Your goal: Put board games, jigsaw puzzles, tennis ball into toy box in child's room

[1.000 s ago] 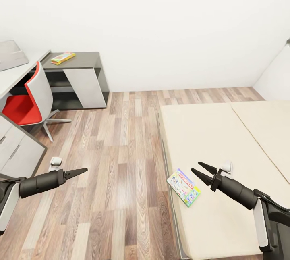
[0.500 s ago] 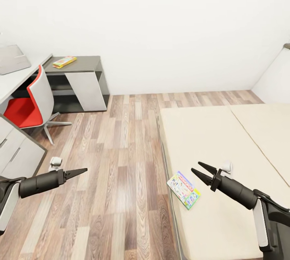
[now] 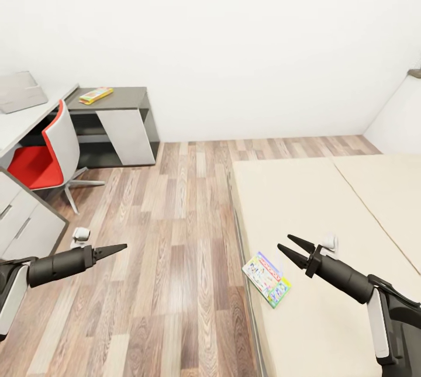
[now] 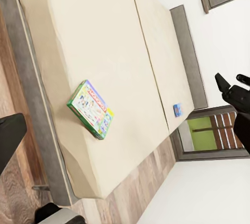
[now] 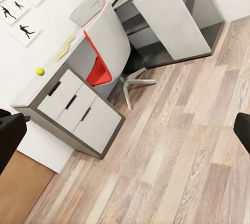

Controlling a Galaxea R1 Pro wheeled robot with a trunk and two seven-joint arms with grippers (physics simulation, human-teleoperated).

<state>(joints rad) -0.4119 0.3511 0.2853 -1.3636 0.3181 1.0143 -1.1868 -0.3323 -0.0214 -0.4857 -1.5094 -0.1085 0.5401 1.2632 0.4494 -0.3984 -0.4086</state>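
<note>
A white-green board game (image 3: 266, 279) (image 4: 91, 108) lies flat near the long edge of the beige bed (image 3: 327, 201). My right gripper (image 3: 285, 244) hovers open just right of it, above the mattress. A small blue board game (image 4: 177, 110) lies far across the bed. The SKIP-BO board game (image 3: 96, 95) rests on the dark wing of the table (image 3: 127, 97). The grey toy box (image 3: 20, 90) (image 5: 87, 8) stands on the light desk top. The tennis ball (image 5: 40, 71) and a thin yellowish jigsaw puzzle (image 5: 63, 49) lie further along it. My left gripper (image 3: 120, 246) is open over the floor.
A red and white swivel chair (image 3: 41, 155) stands in the desk's corner. White drawers (image 3: 23, 225) sit at the near left. Wood floor (image 3: 175, 237) runs between the desk and the bed. White walls close the room behind.
The whole picture has slid down a little, so the camera moved. Both arms hold the same pose and nothing was touched.
</note>
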